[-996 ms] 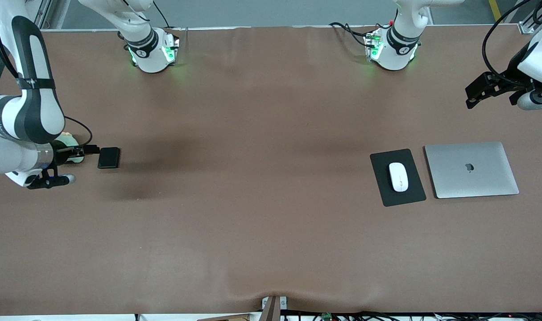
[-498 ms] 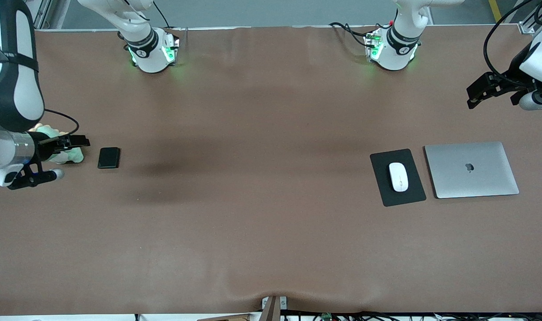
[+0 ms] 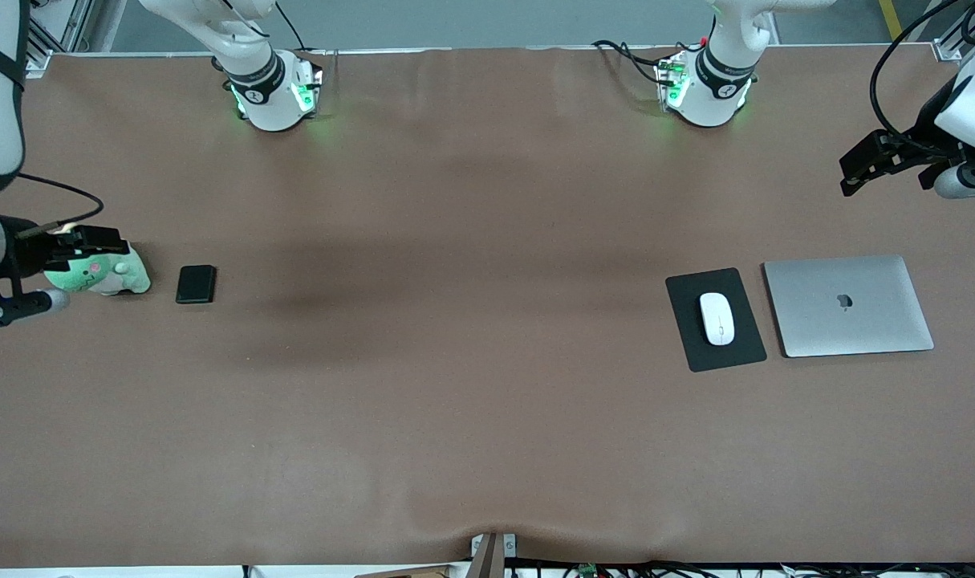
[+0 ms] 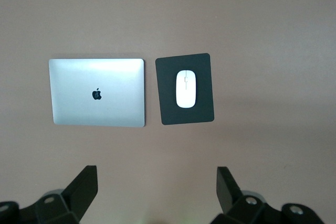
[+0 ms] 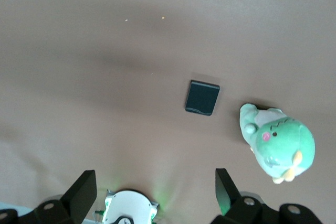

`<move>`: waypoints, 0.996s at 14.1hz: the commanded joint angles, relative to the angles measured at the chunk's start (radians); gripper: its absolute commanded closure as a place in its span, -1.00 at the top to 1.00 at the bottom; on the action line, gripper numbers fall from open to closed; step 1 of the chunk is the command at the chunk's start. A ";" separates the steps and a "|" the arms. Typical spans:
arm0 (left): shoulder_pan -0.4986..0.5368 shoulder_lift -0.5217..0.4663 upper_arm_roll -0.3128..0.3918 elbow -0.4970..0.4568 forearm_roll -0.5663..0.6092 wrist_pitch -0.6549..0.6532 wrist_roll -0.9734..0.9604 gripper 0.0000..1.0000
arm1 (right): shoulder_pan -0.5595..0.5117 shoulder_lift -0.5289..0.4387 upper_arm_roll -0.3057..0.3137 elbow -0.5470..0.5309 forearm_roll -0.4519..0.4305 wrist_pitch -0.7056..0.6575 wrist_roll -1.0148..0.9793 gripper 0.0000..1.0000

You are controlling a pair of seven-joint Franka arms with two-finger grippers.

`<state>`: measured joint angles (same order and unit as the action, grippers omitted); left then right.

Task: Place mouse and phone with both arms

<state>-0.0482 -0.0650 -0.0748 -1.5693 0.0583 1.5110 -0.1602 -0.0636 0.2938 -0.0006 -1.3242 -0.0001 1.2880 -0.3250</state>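
Observation:
The white mouse [image 3: 717, 318] lies on a black mat [image 3: 692, 345] beside a silver laptop, toward the left arm's end of the table. It also shows in the left wrist view [image 4: 185, 88]. The black phone [image 3: 195, 284] lies flat on the bare table toward the right arm's end, and shows in the right wrist view [image 5: 202, 97]. My right gripper [image 3: 86, 239] is open and empty, up over a green plush toy beside the phone. My left gripper [image 3: 860, 164] is open and empty, high over the table at the left arm's end, well apart from the mouse.
The silver laptop [image 3: 847, 305] lies closed next to the mat. A green plush toy [image 3: 98, 273] sits beside the phone, toward the table's end. The two arm bases [image 3: 272, 92] stand along the table edge farthest from the front camera.
My right gripper has drawn away from the phone toward the table's end, uncovering the green plush toy. The phone stays put. The left arm has hardly moved.

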 commanded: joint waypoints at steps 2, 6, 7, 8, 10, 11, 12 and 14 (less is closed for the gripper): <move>0.001 -0.002 0.006 0.008 -0.025 0.006 0.019 1.00 | 0.022 -0.102 0.007 0.011 -0.005 -0.082 -0.026 1.00; -0.001 -0.002 0.007 0.008 -0.072 -0.003 0.004 1.00 | 0.014 -0.108 0.001 0.141 0.028 -0.058 -0.022 1.00; 0.001 -0.002 0.007 0.008 -0.074 -0.003 0.004 1.00 | 0.016 -0.108 0.001 0.142 0.029 -0.061 -0.023 1.00; 0.001 -0.002 0.007 0.008 -0.074 -0.005 0.010 1.00 | 0.025 -0.119 0.004 0.135 0.028 -0.070 -0.017 1.00; 0.001 -0.002 0.007 0.008 -0.072 -0.014 0.011 1.00 | 0.063 -0.189 -0.005 0.059 0.020 -0.059 -0.011 1.00; -0.001 -0.001 0.007 0.008 -0.064 -0.023 0.011 1.00 | 0.061 -0.235 -0.009 -0.014 0.014 -0.015 -0.006 1.00; -0.001 -0.001 0.007 0.008 -0.061 -0.025 0.011 1.00 | 0.064 -0.278 -0.015 -0.077 0.014 0.020 -0.005 1.00; -0.001 -0.001 0.007 0.008 -0.058 -0.031 0.011 1.00 | 0.064 -0.312 -0.015 -0.130 0.014 0.028 0.056 1.00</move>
<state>-0.0482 -0.0650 -0.0741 -1.5692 0.0063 1.4989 -0.1603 -0.0127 0.0737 -0.0007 -1.3295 0.0219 1.2793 -0.3152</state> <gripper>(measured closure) 0.000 0.000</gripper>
